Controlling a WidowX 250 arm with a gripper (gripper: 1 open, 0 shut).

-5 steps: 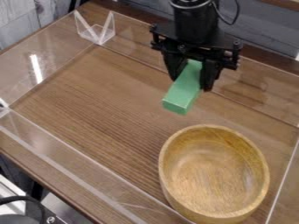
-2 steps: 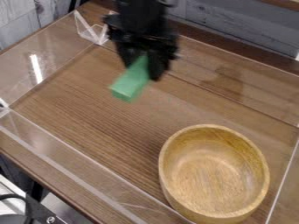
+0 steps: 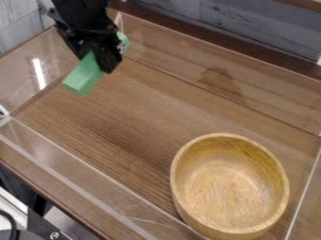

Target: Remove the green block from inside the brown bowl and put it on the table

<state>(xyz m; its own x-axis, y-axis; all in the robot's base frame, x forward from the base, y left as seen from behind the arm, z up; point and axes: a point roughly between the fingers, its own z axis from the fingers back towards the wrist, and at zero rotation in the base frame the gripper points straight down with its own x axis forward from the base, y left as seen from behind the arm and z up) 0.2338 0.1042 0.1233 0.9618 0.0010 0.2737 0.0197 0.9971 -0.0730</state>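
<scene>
Holding the green block (image 3: 85,75) pinched in the gripper (image 3: 98,60) above the table (image 3: 138,131), far from the brown bowl (image 3: 231,187).

Gripper (image 3: 96,56) with the green block (image 3: 85,76) clamped in its fingers moved from above the worktop's middle, near the bowl, to the far-left corner by the clear wall.
</scene>
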